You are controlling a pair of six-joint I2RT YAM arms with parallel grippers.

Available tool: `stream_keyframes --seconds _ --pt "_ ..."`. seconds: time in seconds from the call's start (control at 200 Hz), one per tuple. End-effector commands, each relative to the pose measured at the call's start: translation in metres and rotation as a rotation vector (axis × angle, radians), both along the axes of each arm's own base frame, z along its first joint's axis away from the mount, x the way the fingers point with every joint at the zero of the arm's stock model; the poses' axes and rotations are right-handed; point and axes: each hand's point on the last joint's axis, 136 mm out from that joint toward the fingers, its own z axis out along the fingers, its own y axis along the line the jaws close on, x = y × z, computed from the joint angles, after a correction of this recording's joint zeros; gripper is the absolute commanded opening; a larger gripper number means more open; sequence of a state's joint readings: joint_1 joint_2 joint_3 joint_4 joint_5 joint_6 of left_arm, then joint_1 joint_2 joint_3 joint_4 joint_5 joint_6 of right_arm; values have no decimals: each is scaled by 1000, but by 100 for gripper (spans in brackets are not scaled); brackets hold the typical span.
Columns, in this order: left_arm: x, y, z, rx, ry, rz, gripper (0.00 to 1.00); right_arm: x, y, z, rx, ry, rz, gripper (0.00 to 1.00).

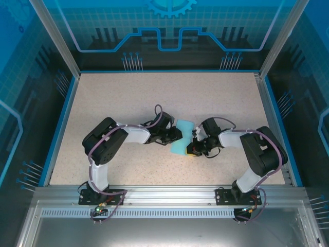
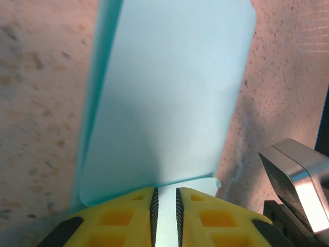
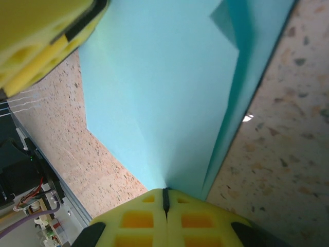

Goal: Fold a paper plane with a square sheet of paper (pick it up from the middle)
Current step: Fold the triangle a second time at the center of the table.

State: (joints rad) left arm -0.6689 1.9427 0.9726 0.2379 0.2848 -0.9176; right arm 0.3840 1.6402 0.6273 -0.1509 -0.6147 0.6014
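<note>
- Top external view: the left arm (image 1: 105, 143) and the right arm (image 1: 263, 150) both bend at the elbow and reach inward, low over the speckled table (image 1: 118, 98), so that their wrists meet near its middle.
- The left gripper (image 1: 173, 137) comes at the sheet of paper (image 1: 182, 133) from the left and the right gripper (image 1: 194, 146) from the right. Their tips are just beside each other, with the paper between them.
- The sheet is folded into a narrow turquoise shape at the middle of the table, its long side running away from the arm bases. Whether it rests on the surface or hangs just above it cannot be told.
- Left wrist view: the yellow fingers (image 2: 128, 211) are nearly closed, leaving only a thin slit, and the paper shows through that slit, not pinched. A second layer of paper shows along the sheet's left side.
- Right wrist view: the yellow fingers (image 3: 139, 216) are pressed fully together, and a corner of the folded paper runs into the seam between them, held there.
- The left gripper's yellow finger shows at the upper left of the right wrist view, close against the paper.
</note>
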Motion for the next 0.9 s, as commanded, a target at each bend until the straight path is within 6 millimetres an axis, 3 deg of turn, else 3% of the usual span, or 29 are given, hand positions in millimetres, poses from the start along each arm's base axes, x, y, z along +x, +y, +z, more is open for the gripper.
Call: stream_keyframes --seconds 0.0,0.245,0.54,0.89 --pt "-2 12 -18 38 10 21 20 -26 -28 -27 -123 104 -28 2" --pt "-9 29 -31 104 17 28 19 -23 -26 -21 -103 92 -25 2" --pt "0 46 -27 138 6 52 19 -26 -24 -17 -79 88 -8 3" --pt "12 48 -18 138 -20 50 19 -28 -21 -18 -62 94 4 3"
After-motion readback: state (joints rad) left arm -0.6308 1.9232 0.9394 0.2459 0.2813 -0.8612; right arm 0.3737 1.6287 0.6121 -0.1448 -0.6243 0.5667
